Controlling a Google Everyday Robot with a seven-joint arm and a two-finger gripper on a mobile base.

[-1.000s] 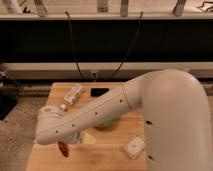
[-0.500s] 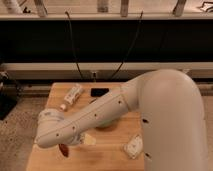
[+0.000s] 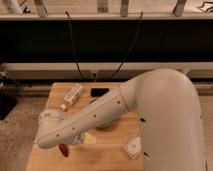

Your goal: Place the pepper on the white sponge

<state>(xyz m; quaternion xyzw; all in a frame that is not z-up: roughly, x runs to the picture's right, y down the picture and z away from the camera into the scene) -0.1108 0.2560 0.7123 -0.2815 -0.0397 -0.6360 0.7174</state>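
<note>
The pepper (image 3: 64,150), small and dark red, lies on the wooden table (image 3: 107,157) near its front left. Only part of it shows, poking out from under the end of my white arm (image 3: 75,127). My gripper is at that lower left end of the arm, above the pepper and partly hidden by the wrist; its jaws stand open. The white sponge (image 3: 133,146), a small flat pad, lies at the front right of the table, well apart from the pepper.
A white bottle (image 3: 72,95) lies at the back left, with a black phone (image 3: 100,92) beside it. A green bowl (image 3: 103,125) is mostly hidden under the arm. The pale piece right of the pepper is a finger of my gripper.
The arm's end has sunk a little lower over the pepper. The pepper and the sponge have not moved.
</note>
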